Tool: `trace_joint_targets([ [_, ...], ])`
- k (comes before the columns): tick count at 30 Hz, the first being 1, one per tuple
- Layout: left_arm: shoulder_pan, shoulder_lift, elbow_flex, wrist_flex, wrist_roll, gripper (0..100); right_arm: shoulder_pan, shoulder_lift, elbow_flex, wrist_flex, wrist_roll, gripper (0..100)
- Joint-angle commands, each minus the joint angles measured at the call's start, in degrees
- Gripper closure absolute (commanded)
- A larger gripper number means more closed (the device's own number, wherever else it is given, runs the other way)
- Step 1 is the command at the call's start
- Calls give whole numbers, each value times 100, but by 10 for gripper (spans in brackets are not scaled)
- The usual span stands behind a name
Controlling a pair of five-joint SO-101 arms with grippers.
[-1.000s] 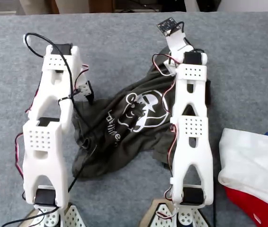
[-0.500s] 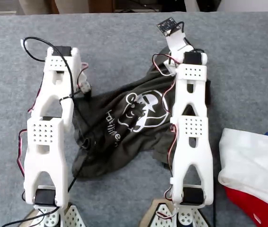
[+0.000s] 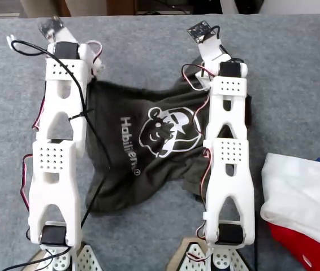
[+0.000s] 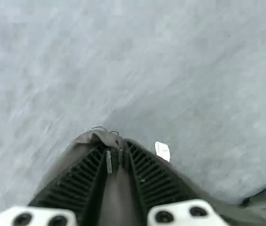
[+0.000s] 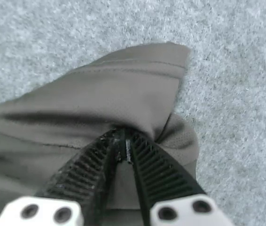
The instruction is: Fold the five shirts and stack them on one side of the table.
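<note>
As left fingers [image 4: 79, 179] and right fingers [image 5: 149, 165] clamp it, the dark shirt [image 3: 148, 164] (print up) lies on the table [image 3: 295, 84].

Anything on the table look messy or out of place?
The dark shirt lies bunched and crooked, pinched by the left gripper and right gripper. Nearby, a white shirt is heaped loosely on a red one.

Grey table [image 3: 295, 73] bears dark shirt [image 3: 148, 169], white cloth [image 3: 301, 189], red cloth [image 3: 310, 249].

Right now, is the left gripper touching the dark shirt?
Touching. The left wrist view shows the left gripper shut with a fold of the shirt pinched between its fingertips.
</note>
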Motion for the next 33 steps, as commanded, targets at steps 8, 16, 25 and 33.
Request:
trace_joint_targets([
  [8, -105, -119, 1116, -686, -695, 927, 4, -22, -312, -105, 44, 991],
  [16, -246, -145, 519, 484, -686, 786, 4, -22, -312, -105, 44, 991],
  [25, -211, -127, -62, 1758, -651, 807, 4, -22, -312, -105, 44, 991],
  [33, 352, 127, 1363, 1741, -782, 971, 4, -22, -312, -105, 44, 991],
])
